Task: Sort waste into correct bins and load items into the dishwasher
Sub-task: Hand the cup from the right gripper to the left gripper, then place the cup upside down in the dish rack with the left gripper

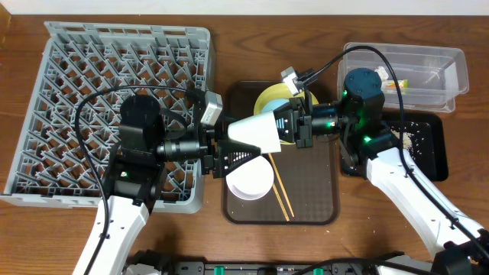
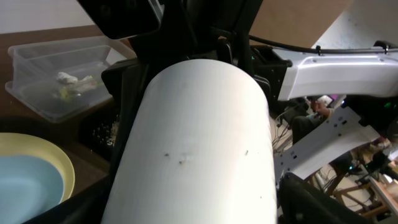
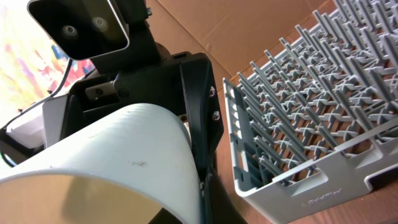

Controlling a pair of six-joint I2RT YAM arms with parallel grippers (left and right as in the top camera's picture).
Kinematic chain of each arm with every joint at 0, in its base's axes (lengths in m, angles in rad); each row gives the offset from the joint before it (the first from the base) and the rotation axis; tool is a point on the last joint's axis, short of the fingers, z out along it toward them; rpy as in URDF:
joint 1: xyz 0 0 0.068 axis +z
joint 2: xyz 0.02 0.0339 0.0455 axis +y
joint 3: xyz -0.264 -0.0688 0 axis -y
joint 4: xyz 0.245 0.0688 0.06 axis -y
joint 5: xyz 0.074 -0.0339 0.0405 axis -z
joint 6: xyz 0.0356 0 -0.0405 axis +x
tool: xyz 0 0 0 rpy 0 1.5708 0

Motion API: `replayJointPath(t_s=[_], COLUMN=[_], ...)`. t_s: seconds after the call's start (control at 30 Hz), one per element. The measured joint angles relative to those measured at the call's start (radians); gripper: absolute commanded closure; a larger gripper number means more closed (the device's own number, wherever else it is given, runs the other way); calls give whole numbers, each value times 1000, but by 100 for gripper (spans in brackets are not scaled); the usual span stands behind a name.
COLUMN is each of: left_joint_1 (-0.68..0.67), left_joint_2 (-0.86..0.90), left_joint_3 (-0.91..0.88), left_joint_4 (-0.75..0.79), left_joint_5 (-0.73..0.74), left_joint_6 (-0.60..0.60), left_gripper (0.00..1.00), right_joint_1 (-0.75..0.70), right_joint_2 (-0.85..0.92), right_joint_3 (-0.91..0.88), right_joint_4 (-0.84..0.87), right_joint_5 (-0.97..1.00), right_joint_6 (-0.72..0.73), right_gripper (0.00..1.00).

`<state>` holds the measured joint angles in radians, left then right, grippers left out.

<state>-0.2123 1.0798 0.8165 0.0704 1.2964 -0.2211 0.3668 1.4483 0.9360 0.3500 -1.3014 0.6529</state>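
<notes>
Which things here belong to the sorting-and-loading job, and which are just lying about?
Job: grey plastic dish rack; small white cup; round yellow plate; light blue bowl; pale pink bowl; thin wooden chopsticks; clear plastic tub; crumpled white tissue; shallow black tray; rice-like crumbs.
Lying about: brown rectangular serving tray.

A brown wooden table (image 1: 244, 46) carries everything. Four things lie directly on it. A grey rack (image 1: 69, 84) fills the left side, slightly askew to the table edge. Just beside its right wall, at the centre, sits a brown tray (image 1: 313, 191). A clear tub (image 1: 428, 76) stands at the far right. A black tray (image 1: 432, 153) lies just in front of the tub, right of the brown tray.
</notes>
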Motion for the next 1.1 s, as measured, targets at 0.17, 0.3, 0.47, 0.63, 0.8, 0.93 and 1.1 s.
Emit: replayJointPath(t_s=[0.17,0.3,0.47,0.63,0.8,0.93,1.1], left_joint_1=[0,0,0,0,0,0,-21], left_joint_2=[0,-1,-1,-3,-3,-3,-2], left_joint_3=[0,0,0,0,0,0,0], left_joint_4=[0,0,0,2,7,10,15], left_joint_5=[-3,-10,-14,-13,-17,-24,-16], left_joint_6=[0,0,1,-4,-8,-10,-11], left_gripper=[22,21,15,13,25,38,40], right_joint_1=[1,5,6,7,8,10,41], right_joint_2=[0,0,0,0,0,0,0], right_joint_3=[0,0,0,0,0,0,0], right_joint_4=[4,5,5,5,7,11,11], right_joint_5=[-1,7,14,26,26,14,14], right_joint_6=[15,17,21,29,30,37,41], right_gripper=[99,99,99,99,99,90,80])
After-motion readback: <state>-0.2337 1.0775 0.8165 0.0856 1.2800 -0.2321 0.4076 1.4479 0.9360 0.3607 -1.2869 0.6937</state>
